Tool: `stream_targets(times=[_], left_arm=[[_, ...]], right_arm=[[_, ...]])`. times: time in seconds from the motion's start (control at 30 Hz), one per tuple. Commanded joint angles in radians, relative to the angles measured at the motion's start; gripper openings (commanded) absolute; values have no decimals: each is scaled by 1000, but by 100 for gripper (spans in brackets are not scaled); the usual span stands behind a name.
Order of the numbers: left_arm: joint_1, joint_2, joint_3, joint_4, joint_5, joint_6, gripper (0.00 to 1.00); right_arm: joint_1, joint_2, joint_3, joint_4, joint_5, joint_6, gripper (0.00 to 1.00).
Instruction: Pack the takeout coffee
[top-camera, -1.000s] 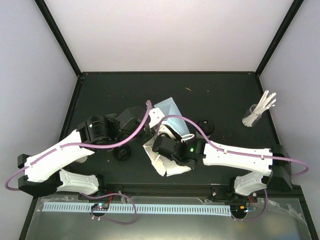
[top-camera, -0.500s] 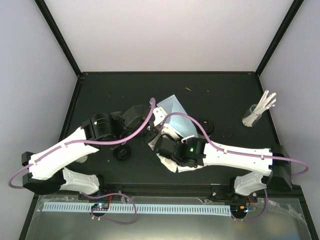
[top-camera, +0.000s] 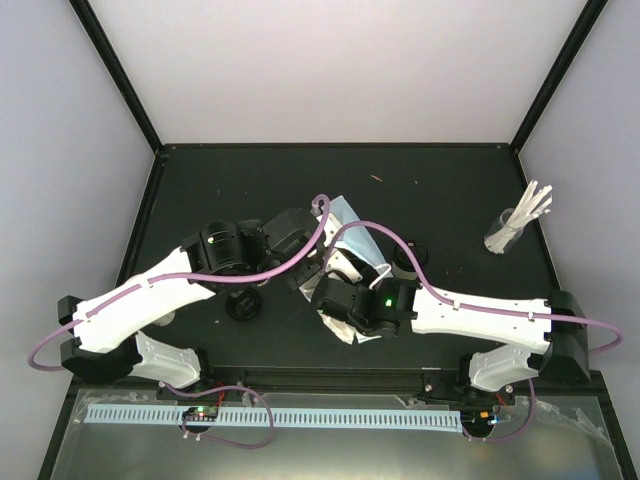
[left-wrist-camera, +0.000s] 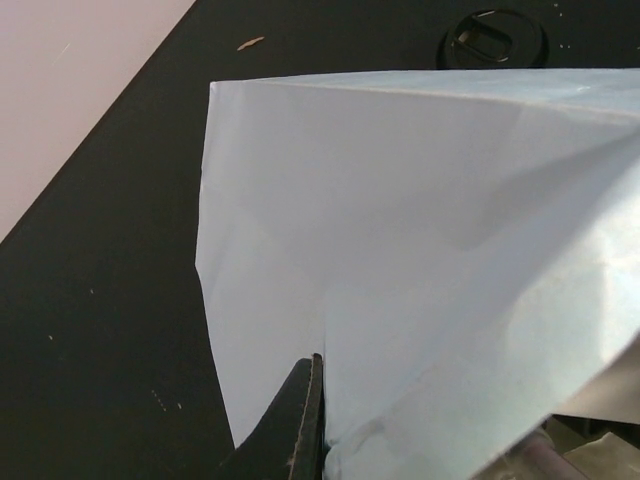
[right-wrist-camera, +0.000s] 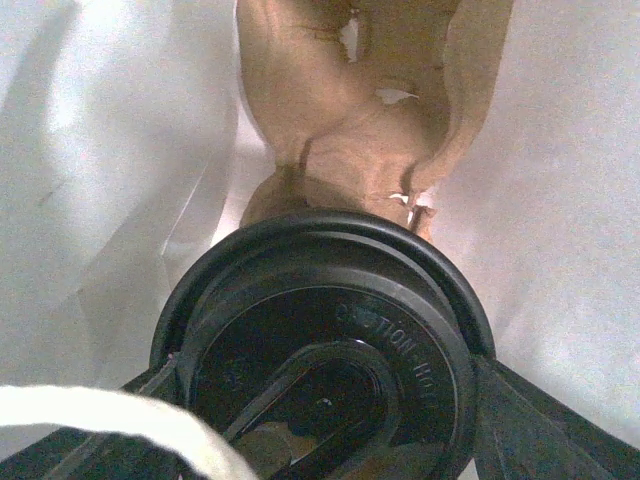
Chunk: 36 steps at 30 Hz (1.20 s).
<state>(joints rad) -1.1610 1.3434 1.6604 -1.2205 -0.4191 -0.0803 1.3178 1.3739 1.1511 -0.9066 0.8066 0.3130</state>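
Observation:
The light-blue paper bag (top-camera: 347, 213) lies on its side mid-table, its white inside facing me. It fills the left wrist view (left-wrist-camera: 420, 250). My left gripper (top-camera: 311, 248) is shut on the bag's edge; one black finger (left-wrist-camera: 303, 425) presses against the paper. My right gripper (top-camera: 337, 283) reaches into the bag mouth, shut on a cup's black lid (right-wrist-camera: 325, 340). The brown pulp carrier (right-wrist-camera: 365, 110) sits just beyond the lid, inside the bag. Another lidded cup (top-camera: 243, 305) stands on the table to the left. A third (top-camera: 409, 256) stands right of the bag and also shows in the left wrist view (left-wrist-camera: 497, 38).
A clear glass of white sticks (top-camera: 512, 226) stands at the far right. A white bag handle (right-wrist-camera: 110, 420) crosses the lower left of the right wrist view. The black table (top-camera: 200, 190) is walled by pale panels on three sides.
My left arm has swung right and forward, carrying the bag edge with it. The bag has shifted right and bunched up, and my right gripper sits deeper in its mouth.

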Motion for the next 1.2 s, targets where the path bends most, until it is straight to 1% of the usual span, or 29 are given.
stream_targets(times=[0.0,0.17,0.47,0.7,0.8,0.87,0.97,1.17], left_arm=[[-14,9,36,-37,5,20,2],[-14,7,42,-36,20,20,2],[-14,11,44,-35,21,20,2],[-13,8,35,-31,0,24,1],[-14,4,23,-25,-8,30,2],[-14,1,12,-18,-9,34,2],[-14,2,8,-19,-9,34,2],[-15,1,9,-16,-2,36,2]], right_arm=[[7,-3,16,-1,76,10,47],[14,28,11,-21,128,20,47],[50,0,-15,44,149,-38,47],[76,-74,-2,80,-31,-83,47],[77,-93,13,60,-68,-75,47],[77,-91,30,23,-65,-58,47],[79,-58,71,-69,1,-8,47],[80,67,120,-275,241,135,47]])
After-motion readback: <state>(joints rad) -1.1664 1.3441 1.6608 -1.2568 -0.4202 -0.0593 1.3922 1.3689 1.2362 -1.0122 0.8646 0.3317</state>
